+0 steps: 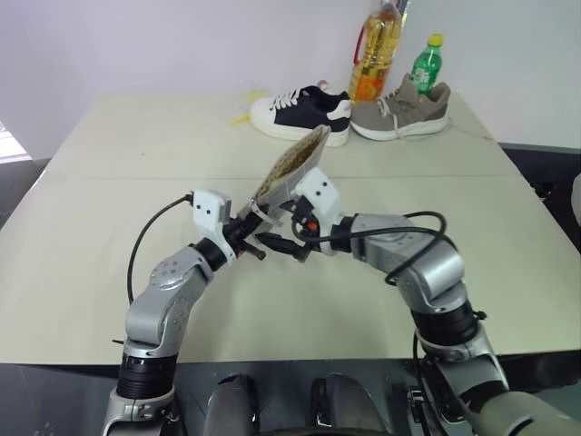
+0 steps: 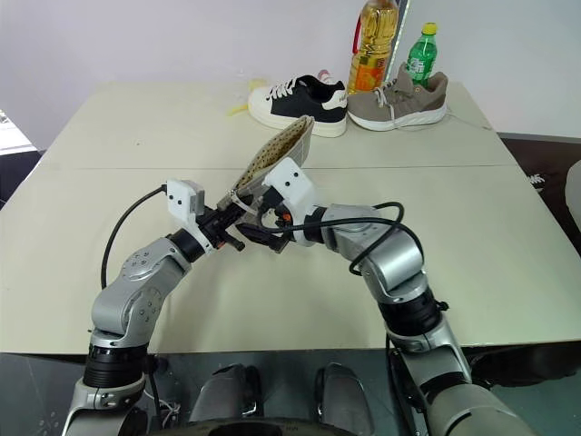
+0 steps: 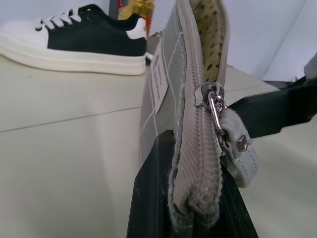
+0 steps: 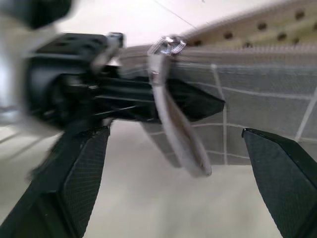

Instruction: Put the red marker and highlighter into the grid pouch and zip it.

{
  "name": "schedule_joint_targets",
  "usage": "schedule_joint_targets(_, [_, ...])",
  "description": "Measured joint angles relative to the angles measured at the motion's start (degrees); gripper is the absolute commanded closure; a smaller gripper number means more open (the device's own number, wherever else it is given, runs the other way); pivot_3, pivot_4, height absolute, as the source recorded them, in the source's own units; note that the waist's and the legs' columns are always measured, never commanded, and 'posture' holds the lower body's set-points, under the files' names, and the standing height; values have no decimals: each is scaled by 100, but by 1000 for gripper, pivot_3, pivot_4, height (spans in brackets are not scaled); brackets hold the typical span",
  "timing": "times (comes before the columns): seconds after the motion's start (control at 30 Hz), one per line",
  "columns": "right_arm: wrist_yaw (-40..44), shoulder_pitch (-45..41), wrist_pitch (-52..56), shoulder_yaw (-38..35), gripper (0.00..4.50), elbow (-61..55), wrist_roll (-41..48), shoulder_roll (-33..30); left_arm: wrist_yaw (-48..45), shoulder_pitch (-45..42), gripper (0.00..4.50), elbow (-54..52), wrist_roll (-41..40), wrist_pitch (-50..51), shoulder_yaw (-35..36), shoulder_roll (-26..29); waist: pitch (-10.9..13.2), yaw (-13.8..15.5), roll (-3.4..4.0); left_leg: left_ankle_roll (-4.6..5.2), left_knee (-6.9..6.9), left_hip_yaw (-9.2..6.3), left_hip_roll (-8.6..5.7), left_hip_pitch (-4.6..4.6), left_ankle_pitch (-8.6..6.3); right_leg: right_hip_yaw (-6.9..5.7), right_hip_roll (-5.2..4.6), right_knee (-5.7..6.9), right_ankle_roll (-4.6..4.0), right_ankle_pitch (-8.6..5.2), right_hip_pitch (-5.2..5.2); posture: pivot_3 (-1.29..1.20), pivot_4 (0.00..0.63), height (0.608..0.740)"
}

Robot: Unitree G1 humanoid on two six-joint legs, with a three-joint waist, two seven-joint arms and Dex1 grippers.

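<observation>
Left eye view showed the left pincer (image 1: 257,243) clamped shut on the grid pouch (image 1: 292,168), which rose tilted above it, off the tabletop (image 1: 109,182). Just beside it, the right pincer (image 4: 173,178) stood open, its fingers straddling the zipper pull (image 4: 178,134).

Beige table (image 1: 109,163), pale wall (image 1: 136,45) behind, dark floor (image 1: 18,182) beside it

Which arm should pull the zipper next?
Right. The left gripper is shut on the grid pouch, while the right gripper is open around the zipper pull.
</observation>
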Motion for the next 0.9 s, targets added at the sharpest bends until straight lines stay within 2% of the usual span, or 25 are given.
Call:
schedule_joint_targets(0.2, [-14,-74,-199,56,4448,89,-57,-181,47,17,4500,-48,-1,3,-1,-2,0,-15,0,0,-3,0,0,0,0,0,0,-2,0,0,0,0,150,705])
schedule_joint_targets(0.43, [347,-504,-988,0,4448,274,-285,-1269,-48,164,4500,-54,189,-147,-136,332,1,-15,0,0,-5,1,0,1,0,0,0,-5,1,0,-2,0,150,705])
schedule_joint_targets(0.57, [334,-979,-1470,-454,4448,1086,-579,-1975,-314,347,4500,-54,538,-615,-316,782,3,-14,5,0,-9,11,0,2,0,1,-2,-7,0,-1,-6,0,150,705])
schedule_joint_targets(0.77, [478,-1143,-1963,-597,4448,1817,-902,-2482,-506,392,4500,-24,694,-901,-424,881,6,-15,10,0,-15,17,2,2,0,1,-2,-8,0,-1,-10,0,150,705])
schedule_joint_targets(0.87, [1137,-689,-2132,-542,3627,1557,-854,-2989,-672,437,3545,13,677,-924,-471,953,6,5,9,0,-16,15,2,2,0,1,-3,-15,1,-1,-7,0,150,705])
schedule_joint_targets(0.9, [1434,-398,-2190,-550,3147,1366,-747,-3156,-760,507,3079,17,677,-917,-470,1081,6,0,8,0,-18,14,3,2,-1,1,-2,-17,1,-1,-7,0,150,705])
